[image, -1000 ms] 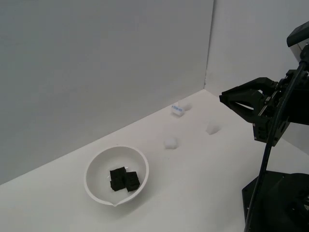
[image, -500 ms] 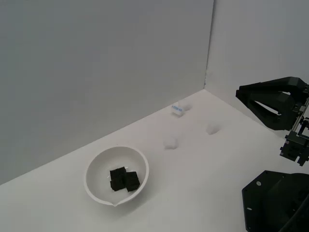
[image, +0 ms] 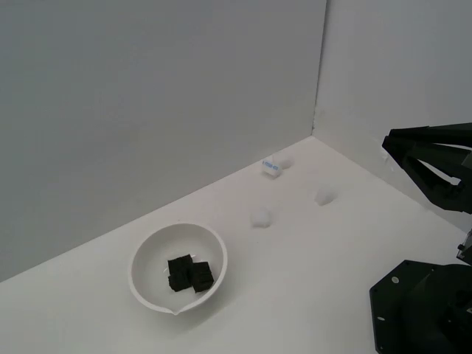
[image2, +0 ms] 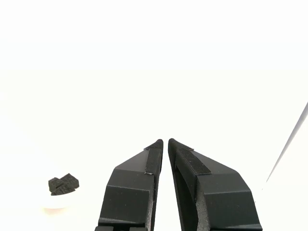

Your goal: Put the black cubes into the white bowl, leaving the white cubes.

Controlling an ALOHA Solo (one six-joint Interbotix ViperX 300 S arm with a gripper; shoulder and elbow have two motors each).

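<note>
Gripper (image2: 165, 141) pinched empty above white table (image: 310, 251) walled by grey panels (image: 147, 110), black cubes (image: 189, 273) bowled.

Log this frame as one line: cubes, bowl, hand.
black cubes: in white bowl | white cubes: on table, outside bowl | hand: shut, empty, away from bowl

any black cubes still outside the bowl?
No: the black cubes all sit clustered inside the white bowl; only white cubes lie outside.
</note>
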